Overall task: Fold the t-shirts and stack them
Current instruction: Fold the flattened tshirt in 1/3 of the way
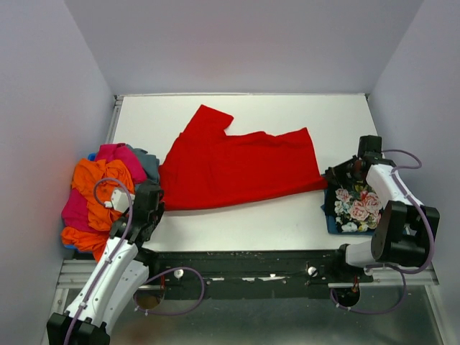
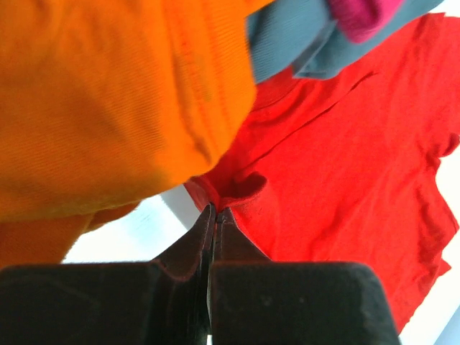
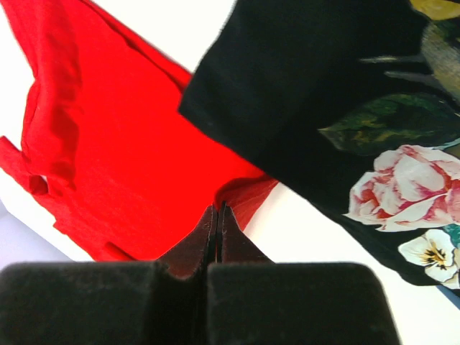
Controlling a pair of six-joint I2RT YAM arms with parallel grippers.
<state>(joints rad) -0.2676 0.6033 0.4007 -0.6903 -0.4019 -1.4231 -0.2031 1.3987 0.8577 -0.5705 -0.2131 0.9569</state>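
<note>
Overhead view: I see the red shirt [image 1: 237, 169] spread flat across the middle of the white table [image 1: 287, 115], one sleeve pointing to the far side. The left arm [image 1: 108, 277] reaches from the near left corner up to the shirt's near left corner, with the left gripper [image 1: 159, 203] low at the cloth edge. The right arm [image 1: 392, 215] is folded back on itself at the right edge, and the right gripper [image 1: 330, 177] meets the shirt's right corner. A pile of shirts [image 1: 97, 198] lies at the left edge. A black floral shirt [image 1: 356, 205] lies at the right edge.

Left wrist view: the fingers are clenched together on a puckered corner of the red shirt. An orange shirt [image 2: 108, 93] hangs just above and left of them, with a grey-blue shirt [image 2: 287, 36] beyond.

Right wrist view: the fingers are pinched tight on a corner of the red shirt, just beside the floral shirt's black edge.
</note>
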